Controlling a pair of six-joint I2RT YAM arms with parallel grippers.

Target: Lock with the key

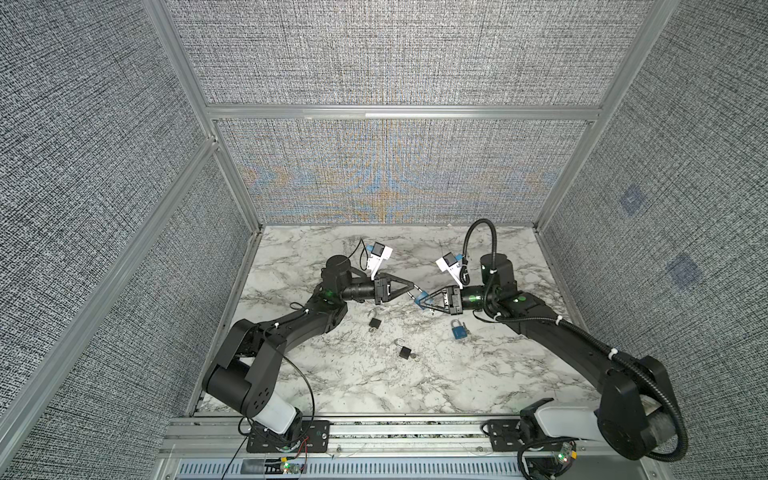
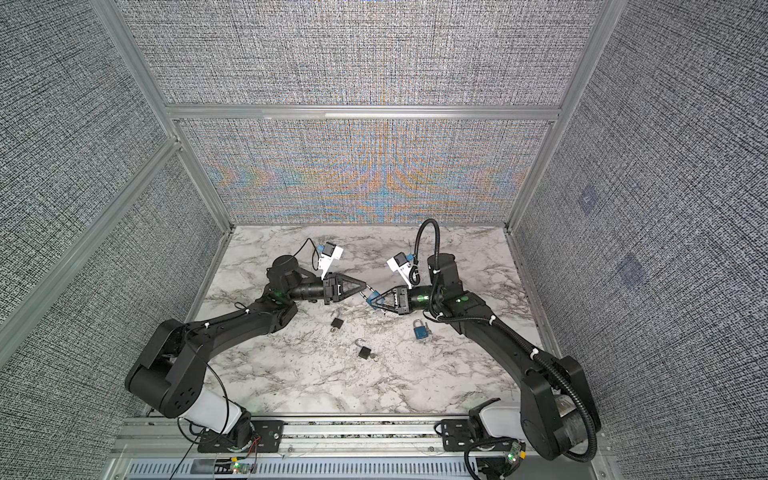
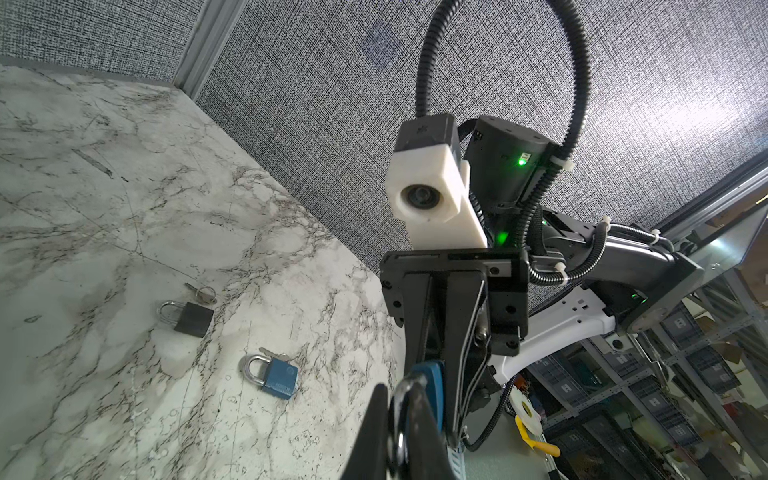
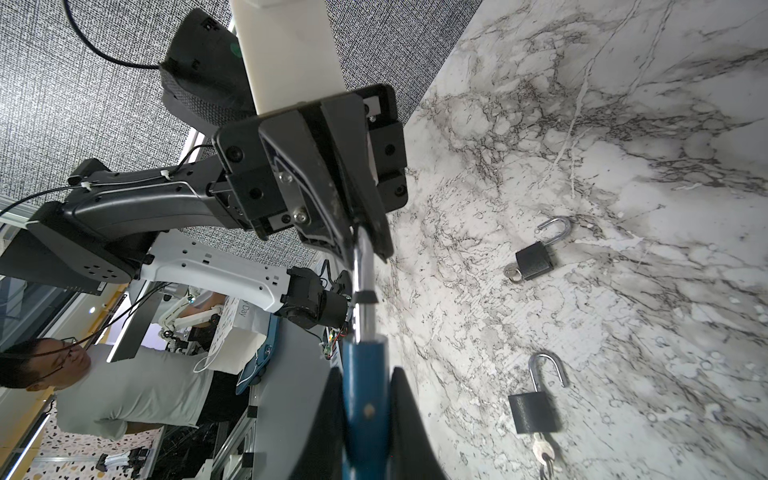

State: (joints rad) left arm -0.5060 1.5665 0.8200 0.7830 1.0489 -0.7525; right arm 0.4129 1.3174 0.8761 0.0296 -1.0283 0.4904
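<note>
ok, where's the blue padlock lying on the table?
The blue padlock lies flat on the marble table, right of centre in both top views, close beside the right arm below the right gripper; an open black padlock lies to its left.

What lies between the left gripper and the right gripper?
A blue padlock: right gripper clamps its body, left gripper its shackle, shown in the right wrist view.

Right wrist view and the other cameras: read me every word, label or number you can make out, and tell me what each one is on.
"Day": printed on a white box beyond the table, in the right wrist view; the rest of the print is cut off.
Blue padlock on the table: a stamped marking on its body, too blurred to read.
Nothing else is readable.
</note>
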